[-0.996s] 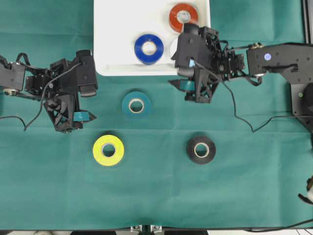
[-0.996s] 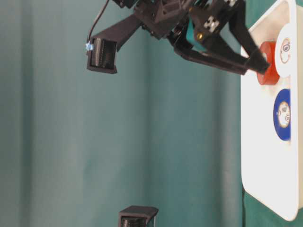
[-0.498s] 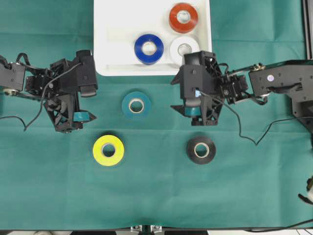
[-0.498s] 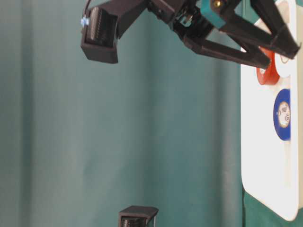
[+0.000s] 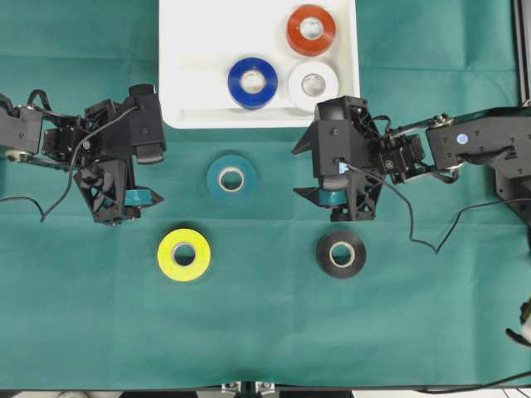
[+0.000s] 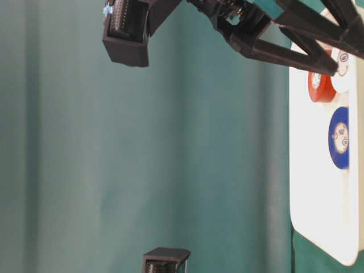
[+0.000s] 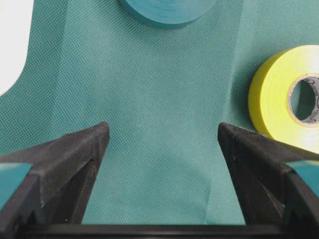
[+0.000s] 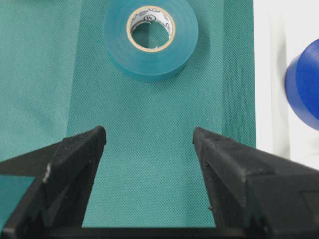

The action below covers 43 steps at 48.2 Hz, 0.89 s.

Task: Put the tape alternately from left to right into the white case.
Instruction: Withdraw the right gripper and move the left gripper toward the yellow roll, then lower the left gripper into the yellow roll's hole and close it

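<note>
A big green cloth covers the whole table, and near its far edge sits the white case, a wide flat tray with a raised rim. Three rolls lie inside it: the blue tape, the white tape just beside it, and the orange-red tape behind the white one. Three rolls are not yet in. The teal tape lies on the cloth just in front of the case, the yellow tape lies nearer to me on the left, and the black tape lies nearer on the right. The right gripper hangs over the cloth between the case and the black roll, with its two black fingers spread wide and nothing between them; its own camera looks across at the teal roll. The left gripper hangs over the cloth to the left, also spread wide and empty, with the yellow roll close by its right finger. I think the job is half done, and it looks like the left arm's turn. It would need to move over a roll, go down around it, squeeze, then lift it over the rim.
</note>
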### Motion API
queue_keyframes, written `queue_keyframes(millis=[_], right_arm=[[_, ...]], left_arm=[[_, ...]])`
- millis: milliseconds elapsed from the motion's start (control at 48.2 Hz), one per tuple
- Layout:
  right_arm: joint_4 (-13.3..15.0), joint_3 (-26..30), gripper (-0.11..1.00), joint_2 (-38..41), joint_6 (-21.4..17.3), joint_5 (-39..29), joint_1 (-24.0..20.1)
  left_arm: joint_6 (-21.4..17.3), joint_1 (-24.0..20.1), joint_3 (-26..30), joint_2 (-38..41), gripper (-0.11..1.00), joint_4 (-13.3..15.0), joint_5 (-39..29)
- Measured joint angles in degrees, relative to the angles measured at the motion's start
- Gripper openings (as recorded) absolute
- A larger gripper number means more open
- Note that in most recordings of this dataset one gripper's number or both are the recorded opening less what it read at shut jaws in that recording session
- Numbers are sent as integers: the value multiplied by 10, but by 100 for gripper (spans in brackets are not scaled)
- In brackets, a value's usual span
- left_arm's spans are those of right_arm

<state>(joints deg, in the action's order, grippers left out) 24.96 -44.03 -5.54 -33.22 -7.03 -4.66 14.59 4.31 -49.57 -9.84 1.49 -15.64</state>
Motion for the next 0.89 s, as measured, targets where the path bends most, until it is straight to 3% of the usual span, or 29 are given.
queue_keyframes(millis=[270, 643, 892], right_arm=[[0, 0, 78, 0, 1, 1, 1], [0, 0, 78, 1, -1, 1, 1], [0, 0, 78, 0, -1, 2, 0]], left_arm=[[4, 24, 4, 1, 68, 1, 0], [96, 71, 36, 51, 68, 1, 0], [105, 102, 73, 88, 68, 2, 0]])
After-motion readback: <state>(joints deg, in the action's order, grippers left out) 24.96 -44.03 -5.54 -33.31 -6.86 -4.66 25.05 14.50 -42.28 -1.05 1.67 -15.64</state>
